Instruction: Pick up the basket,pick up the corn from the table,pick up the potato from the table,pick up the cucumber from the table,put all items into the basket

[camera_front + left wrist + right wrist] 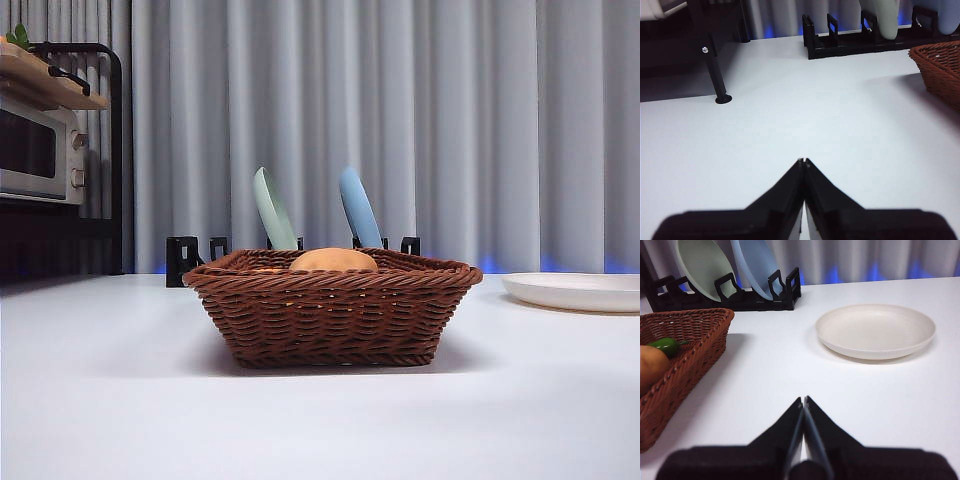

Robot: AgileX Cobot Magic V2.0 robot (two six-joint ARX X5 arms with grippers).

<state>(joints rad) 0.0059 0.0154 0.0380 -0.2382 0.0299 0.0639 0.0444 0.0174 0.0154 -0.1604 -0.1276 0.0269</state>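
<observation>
A white plate [875, 331] is seen beside the basket [332, 310], which holds the potato [334, 260] and cucumber [666, 344]. Both the left hand [803, 162] and right hand [803, 400] are closed together over bare worktop [120, 400].

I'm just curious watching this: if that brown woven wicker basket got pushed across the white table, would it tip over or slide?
The brown woven wicker basket looks low and wide, so it would probably slide rather than tip. The tan potato inside likely adds weight. The woven walls may flex slightly.
</observation>
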